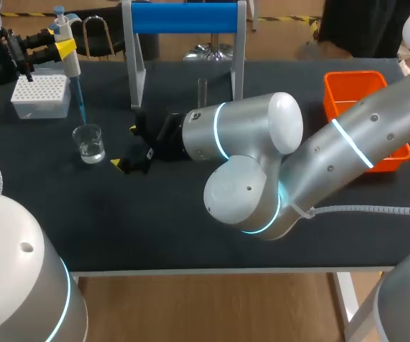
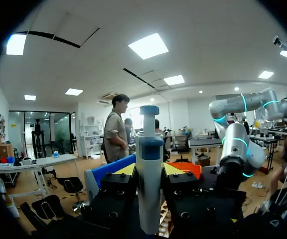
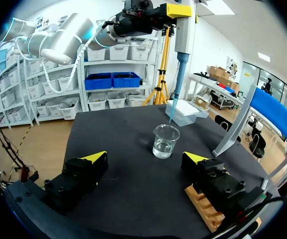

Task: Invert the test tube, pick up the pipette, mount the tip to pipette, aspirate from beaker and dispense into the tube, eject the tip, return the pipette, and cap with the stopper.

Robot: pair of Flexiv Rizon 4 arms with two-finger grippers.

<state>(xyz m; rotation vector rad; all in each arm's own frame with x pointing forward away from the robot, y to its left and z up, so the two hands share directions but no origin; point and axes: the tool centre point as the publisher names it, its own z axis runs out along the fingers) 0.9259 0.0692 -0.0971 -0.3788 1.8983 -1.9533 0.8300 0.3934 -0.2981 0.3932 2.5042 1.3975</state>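
Two fingers of the left gripper (image 2: 150, 172) clench the pipette (image 1: 68, 60) upright, its tip (image 1: 81, 107) just above the beaker (image 1: 90, 142) near the desk's (image 1: 191, 221) left edge, probably for aspirating; the right gripper (image 3: 144, 159) rests released beside it.

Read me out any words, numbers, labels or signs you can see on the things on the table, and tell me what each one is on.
No text can be read.
pipette: no print shows on its body.
beaker: any marks on the glass are too faint to read.
tip box: no label shows.
orange bin: plain, no text.
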